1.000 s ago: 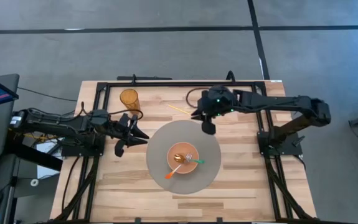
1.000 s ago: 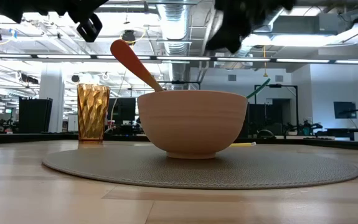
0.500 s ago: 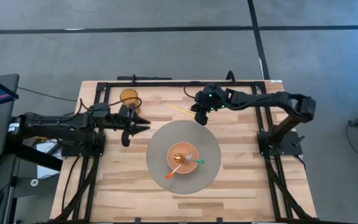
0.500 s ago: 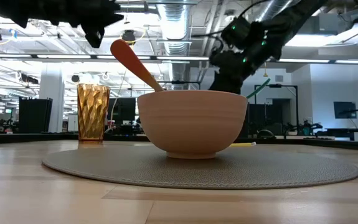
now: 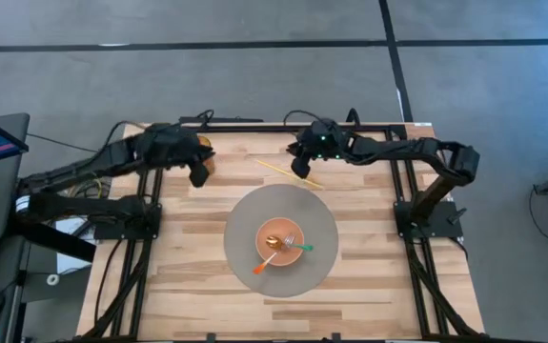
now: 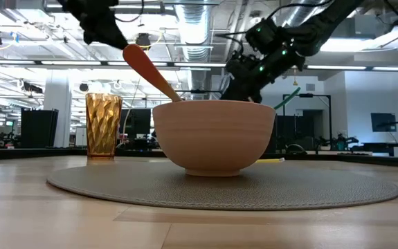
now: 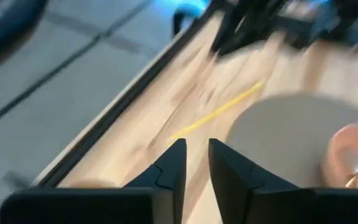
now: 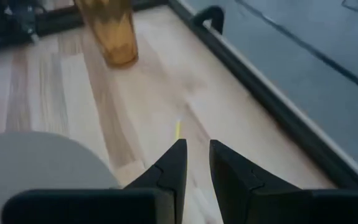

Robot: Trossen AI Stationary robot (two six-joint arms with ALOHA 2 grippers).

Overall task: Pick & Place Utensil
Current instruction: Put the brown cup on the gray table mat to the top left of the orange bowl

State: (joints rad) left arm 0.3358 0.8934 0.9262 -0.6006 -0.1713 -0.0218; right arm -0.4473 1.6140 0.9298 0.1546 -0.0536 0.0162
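Observation:
A thin yellow utensil (image 5: pixel 275 168) lies flat on the wood near the table's far edge, seen also in the left wrist view (image 7: pixel 219 112) and the right wrist view (image 8: pixel 177 129). My right gripper (image 5: pixel 299 170) hovers just above it, slightly open, touching nothing. My left gripper (image 5: pixel 195 176) is raised beside the amber cup (image 5: pixel 200 146), slightly open, holding nothing. A tan bowl (image 5: pixel 280 245) on the round grey mat (image 5: pixel 245 214) holds an orange spoon (image 6: pixel 147 69) and a green fork (image 5: pixel 299 247), both leaning on its rim.
The amber cup (image 6: pixel 103 126) stands upright at the far left of the table. A black frame rail (image 5: pixel 254 126) runs along the far edge. Bare wood (image 5: pixel 188 286) lies to the left and near side of the mat.
My left gripper has swung from beside the mat toward the far edge, ending next to the amber cup. My right gripper has moved from over the mat's far rim toward the far edge, ending over the yellow utensil. Nothing on the table has moved.

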